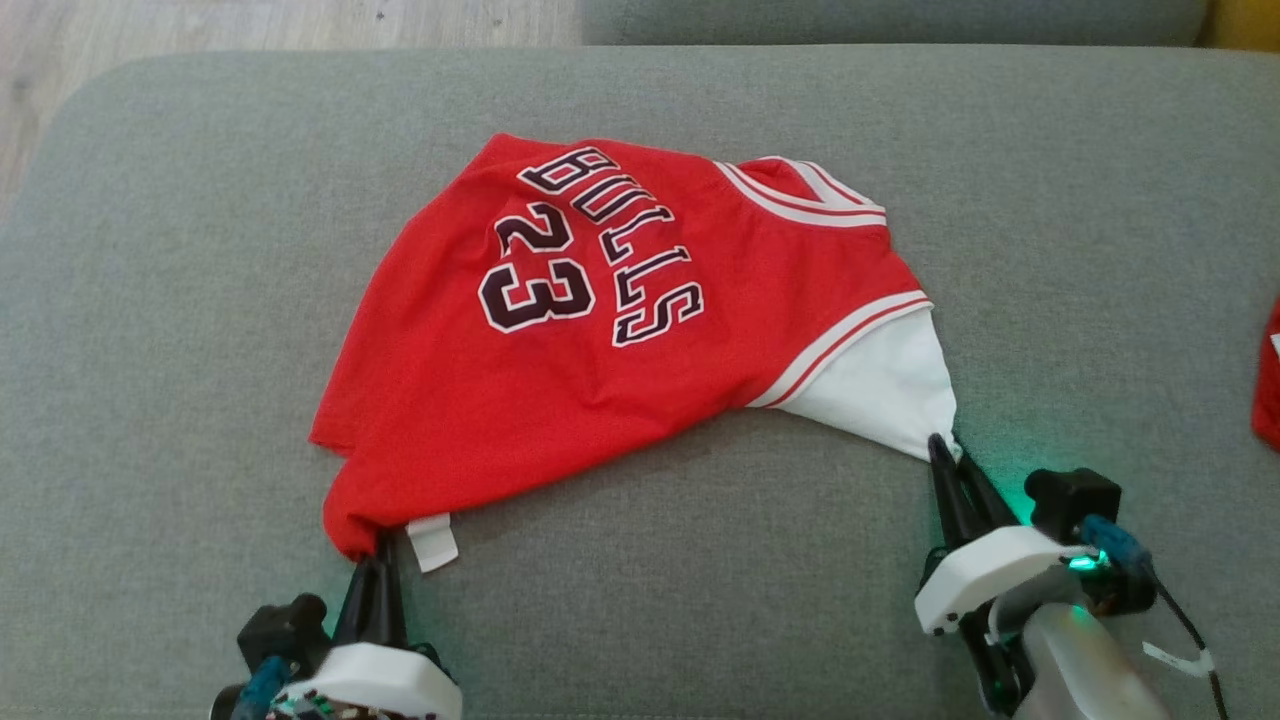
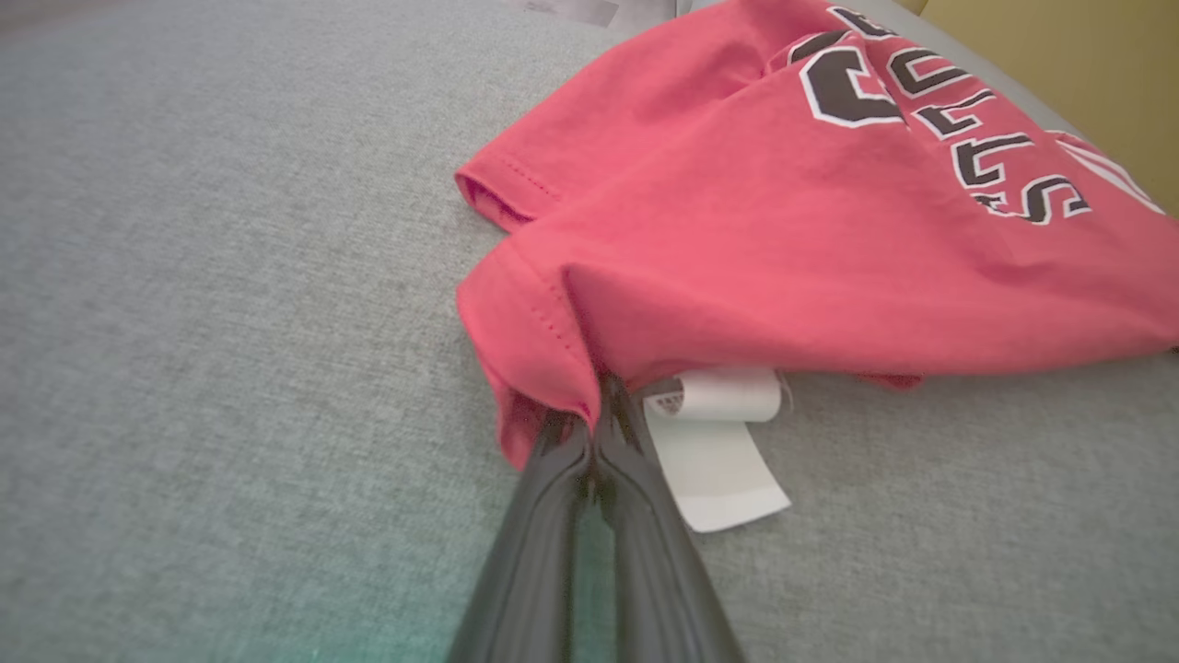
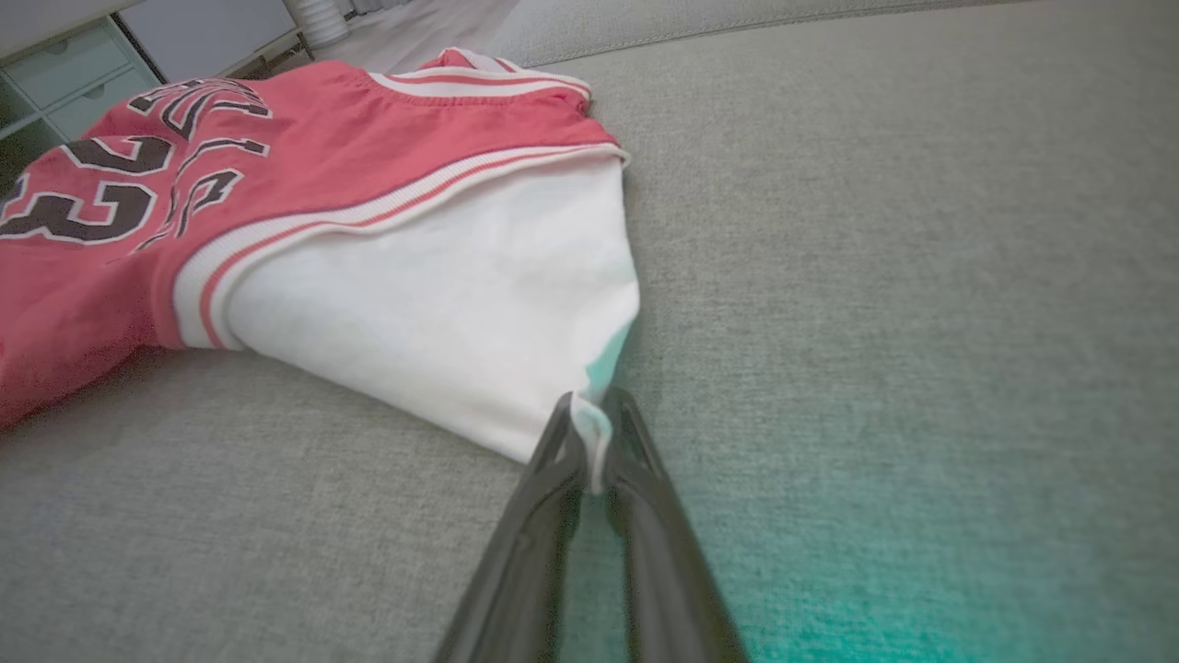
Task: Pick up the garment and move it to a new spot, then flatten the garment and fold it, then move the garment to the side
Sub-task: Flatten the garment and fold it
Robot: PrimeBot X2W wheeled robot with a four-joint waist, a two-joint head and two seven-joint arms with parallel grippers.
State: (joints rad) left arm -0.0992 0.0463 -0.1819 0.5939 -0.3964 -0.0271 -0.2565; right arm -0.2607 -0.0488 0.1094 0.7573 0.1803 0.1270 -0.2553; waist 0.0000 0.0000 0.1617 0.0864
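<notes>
A red Bulls 23 jersey (image 1: 620,330) with a white sleeve (image 1: 880,390) lies spread on the grey couch cushion (image 1: 200,300). My left gripper (image 1: 383,548) is shut on the jersey's red hem corner, beside a white care label (image 1: 432,542). In the left wrist view the gripper (image 2: 594,424) pinches the red cloth (image 2: 737,258) next to the label (image 2: 718,451). My right gripper (image 1: 942,442) is closing on the tip of the white sleeve. The right wrist view shows that gripper (image 3: 589,433) closing on the sleeve's edge (image 3: 442,304).
Another red cloth (image 1: 1268,380) pokes in at the cushion's right edge. A wooden floor (image 1: 250,25) lies beyond the cushion's far left. Pale drawers (image 3: 74,74) stand in the background of the right wrist view. Bare cushion surrounds the jersey on every side.
</notes>
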